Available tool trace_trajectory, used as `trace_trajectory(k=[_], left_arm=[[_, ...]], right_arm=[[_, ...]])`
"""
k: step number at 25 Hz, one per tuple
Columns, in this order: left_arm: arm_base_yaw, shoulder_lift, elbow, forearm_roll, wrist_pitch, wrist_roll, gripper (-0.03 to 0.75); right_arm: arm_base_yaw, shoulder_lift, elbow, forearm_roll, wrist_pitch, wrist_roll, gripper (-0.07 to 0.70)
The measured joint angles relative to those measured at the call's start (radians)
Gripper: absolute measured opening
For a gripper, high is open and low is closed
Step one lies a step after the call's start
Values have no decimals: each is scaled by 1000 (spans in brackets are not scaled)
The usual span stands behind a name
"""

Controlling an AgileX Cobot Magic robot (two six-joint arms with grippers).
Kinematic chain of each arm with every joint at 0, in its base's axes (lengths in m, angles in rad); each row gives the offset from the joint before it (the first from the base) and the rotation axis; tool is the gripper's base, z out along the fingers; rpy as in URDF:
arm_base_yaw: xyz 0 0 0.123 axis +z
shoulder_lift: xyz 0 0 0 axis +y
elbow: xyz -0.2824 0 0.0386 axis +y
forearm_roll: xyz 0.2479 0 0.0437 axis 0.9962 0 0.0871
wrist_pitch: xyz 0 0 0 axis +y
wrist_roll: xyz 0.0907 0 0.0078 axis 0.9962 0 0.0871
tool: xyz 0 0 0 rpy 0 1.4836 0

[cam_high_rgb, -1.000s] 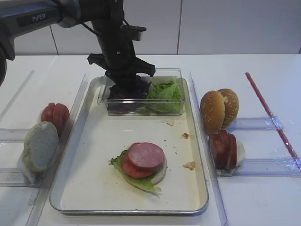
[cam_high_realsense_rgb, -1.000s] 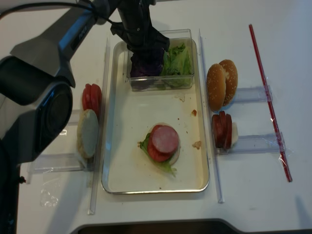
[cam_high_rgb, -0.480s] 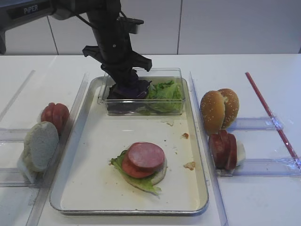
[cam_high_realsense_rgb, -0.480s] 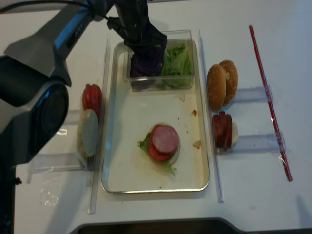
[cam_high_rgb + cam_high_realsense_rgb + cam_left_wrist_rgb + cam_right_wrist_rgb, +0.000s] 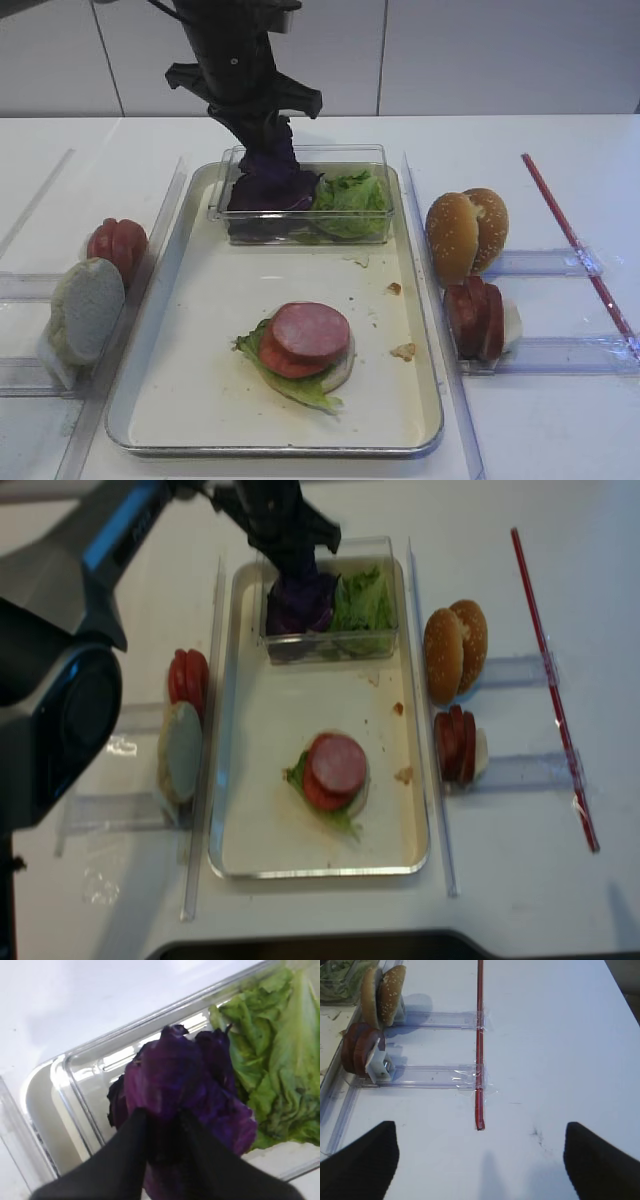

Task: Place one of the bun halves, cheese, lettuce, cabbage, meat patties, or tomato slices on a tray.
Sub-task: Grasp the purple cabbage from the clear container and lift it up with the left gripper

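A deep purple leafy cabbage piece [image 5: 185, 1080] with darker folds sits between the black fingers [image 5: 125, 1152] of the left end effector [image 5: 262, 135]. Just beside it, pale green frilly lettuce [image 5: 352, 195] fills the rest of a clear plastic box [image 5: 375, 228]. Below the end effector, the cream-white rectangular tray [image 5: 200, 390] has a silver rim and brownish crumb specks. On it lies a pinkish-red round slice [image 5: 311, 331] over a brighter red one, green leaf and pale bun. Golden-brown sesame-speckled bun halves [image 5: 466, 232] stand far right, dark reddish-brown meat patties [image 5: 476, 316] near them, beside a thin red strip [image 5: 575, 243] on the white surface [image 5: 560, 420].
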State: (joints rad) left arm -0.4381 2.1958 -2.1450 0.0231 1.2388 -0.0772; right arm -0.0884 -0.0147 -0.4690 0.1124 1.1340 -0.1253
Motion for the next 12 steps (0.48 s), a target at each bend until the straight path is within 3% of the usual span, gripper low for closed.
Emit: trace_trajectory(k=[12], left_arm=[[0, -65, 1, -2, 4, 2, 162]], right_arm=[[0, 0, 0, 0, -2, 1, 689]])
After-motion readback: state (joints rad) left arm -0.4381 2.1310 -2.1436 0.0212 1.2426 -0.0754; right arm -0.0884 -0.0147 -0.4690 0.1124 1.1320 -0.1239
